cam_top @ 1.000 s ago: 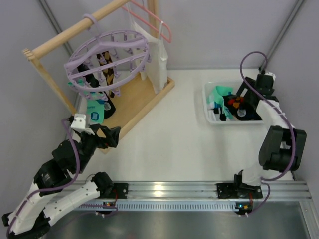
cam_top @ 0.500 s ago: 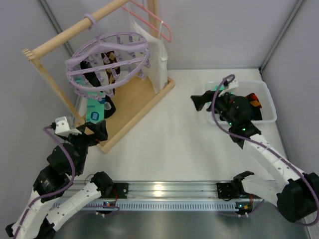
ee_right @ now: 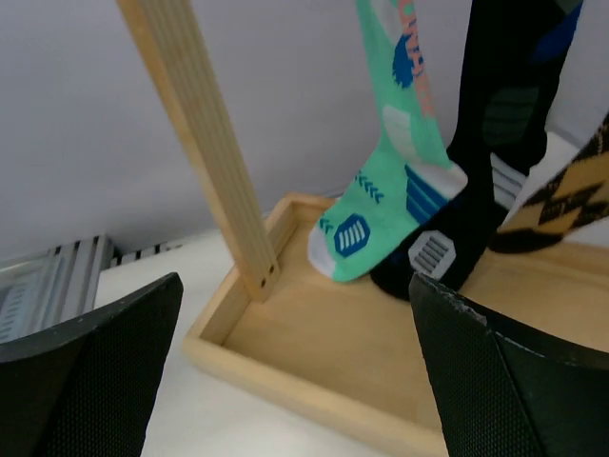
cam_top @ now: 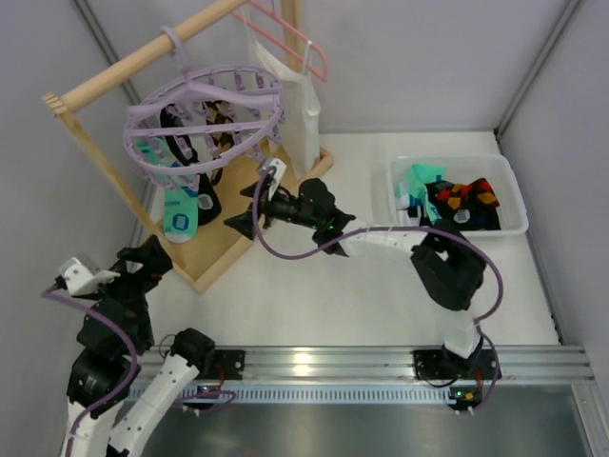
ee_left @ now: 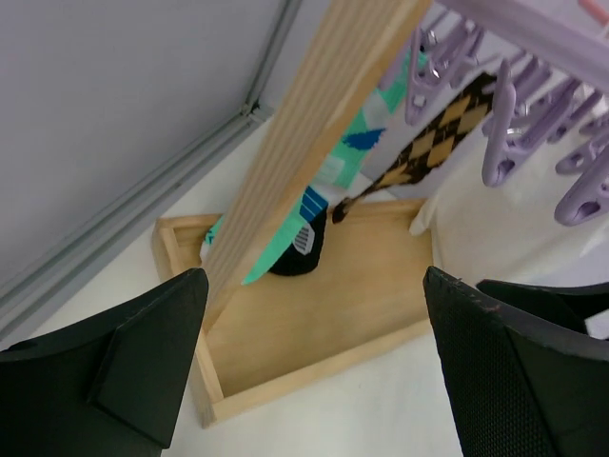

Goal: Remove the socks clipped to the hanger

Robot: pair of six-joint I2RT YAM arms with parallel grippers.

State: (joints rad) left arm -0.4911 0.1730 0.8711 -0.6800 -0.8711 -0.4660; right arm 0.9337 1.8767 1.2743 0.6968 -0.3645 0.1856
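The lavender hanger [cam_top: 205, 114] hangs from the wooden rail, with socks still clipped under it. A mint-green sock [cam_top: 179, 211] and a black sock [cam_top: 206, 202] reach down to the wooden base, with a brown checked sock [cam_top: 215, 143] higher up. My right gripper [cam_top: 249, 206] is open and empty, just right of these socks over the base. Its wrist view shows the mint sock [ee_right: 385, 219], black sock [ee_right: 485, 171] and checked sock [ee_right: 557, 209] just ahead. My left gripper [cam_top: 143, 259] is open and empty, near the base's front corner. Its view shows the checked sock [ee_left: 428, 133] and lavender clips [ee_left: 533, 124].
The wooden rack's slanted post [ee_left: 314, 143] and base tray [cam_top: 257, 186] stand between my grippers. A long white cloth [cam_top: 303, 114] and a pink coat hanger [cam_top: 295, 38] hang at the rail's right end. A white bin [cam_top: 511, 186] at the right holds several removed socks [cam_top: 447, 198].
My right arm has swung from the white bin across the table to the rack, gripper open. My left arm has drawn back toward the near left. The hanger has swayed a little.
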